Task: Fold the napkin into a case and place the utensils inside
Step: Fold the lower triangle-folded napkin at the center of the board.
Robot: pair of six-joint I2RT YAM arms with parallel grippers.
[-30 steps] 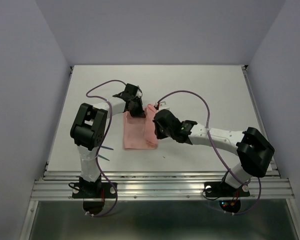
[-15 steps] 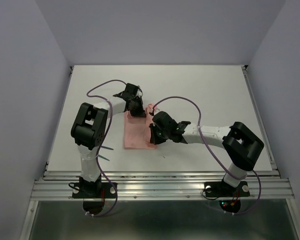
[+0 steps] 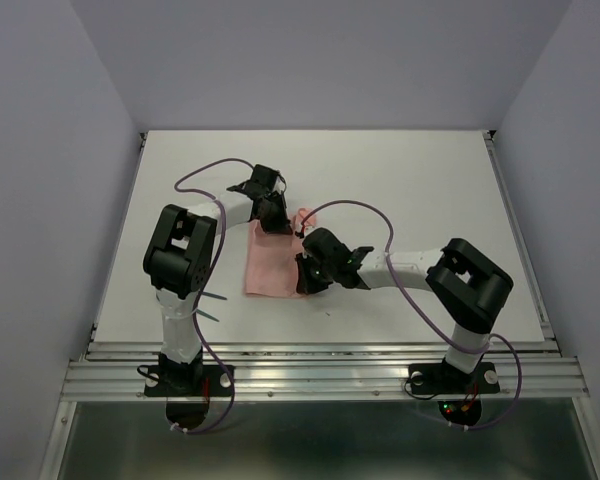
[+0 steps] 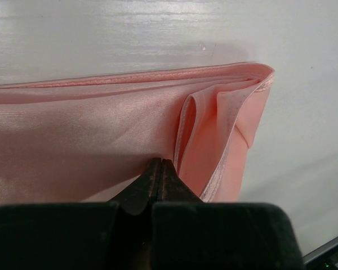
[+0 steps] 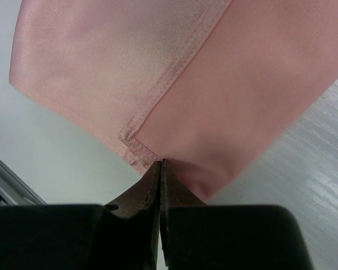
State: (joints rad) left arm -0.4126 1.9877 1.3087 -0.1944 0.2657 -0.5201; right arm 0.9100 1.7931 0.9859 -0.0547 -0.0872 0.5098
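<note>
Two hands grip the folded napkin (image 3: 270, 266), which lies left of centre on the white surface (image 3: 410, 180). The left hand (image 3: 272, 220) is pinched shut on its far edge, where hemmed layers stack loosely. The right hand (image 3: 306, 280) is closed tight on the near right corner, beside a stitched flap. Broad bare surface spreads beyond the cloth, far and right. Teal utensils (image 3: 214, 298) lie by the left arm's base, well apart from the napkin.
</note>
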